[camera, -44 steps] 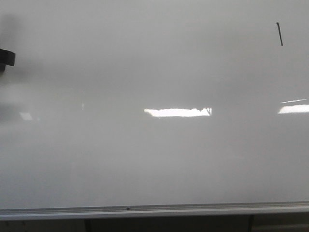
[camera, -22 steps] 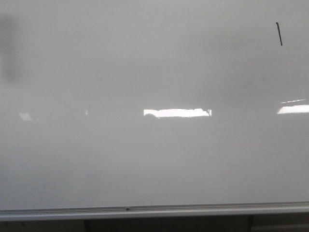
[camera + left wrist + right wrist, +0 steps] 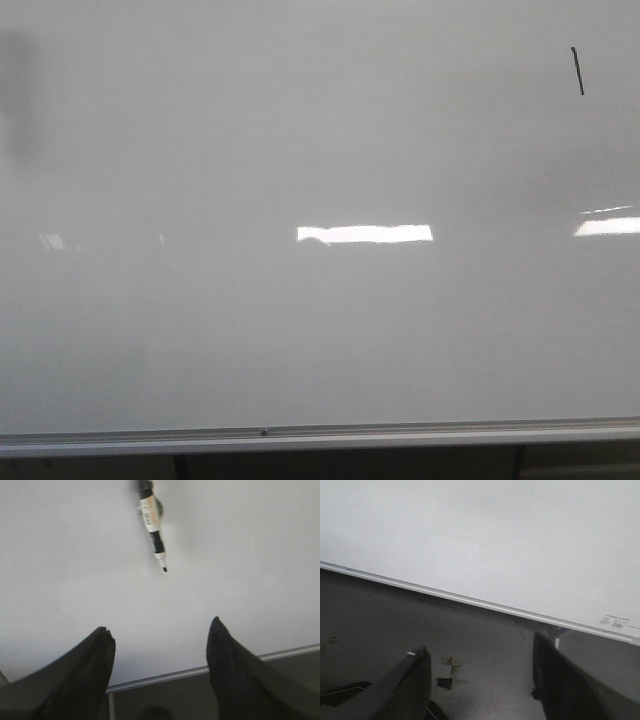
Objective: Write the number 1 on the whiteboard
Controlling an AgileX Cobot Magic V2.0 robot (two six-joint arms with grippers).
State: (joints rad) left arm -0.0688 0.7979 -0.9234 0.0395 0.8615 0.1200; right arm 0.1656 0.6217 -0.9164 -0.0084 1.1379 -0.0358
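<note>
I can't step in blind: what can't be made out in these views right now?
- Marker: left wrist view; back end cut off by the frame edge, and what holds it against the whiteboard is unclear.
- Number 1: front view; tiny, its detail unreadable.
- Label: right wrist view; print too small.

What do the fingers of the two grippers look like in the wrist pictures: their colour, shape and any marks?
Both grippers show two matt black fingers that taper to blunt tips. On the left gripper the fingers look plain, with no marking. On the right gripper one fingertip carries a small pale fleck. No cables or labels show.
</note>
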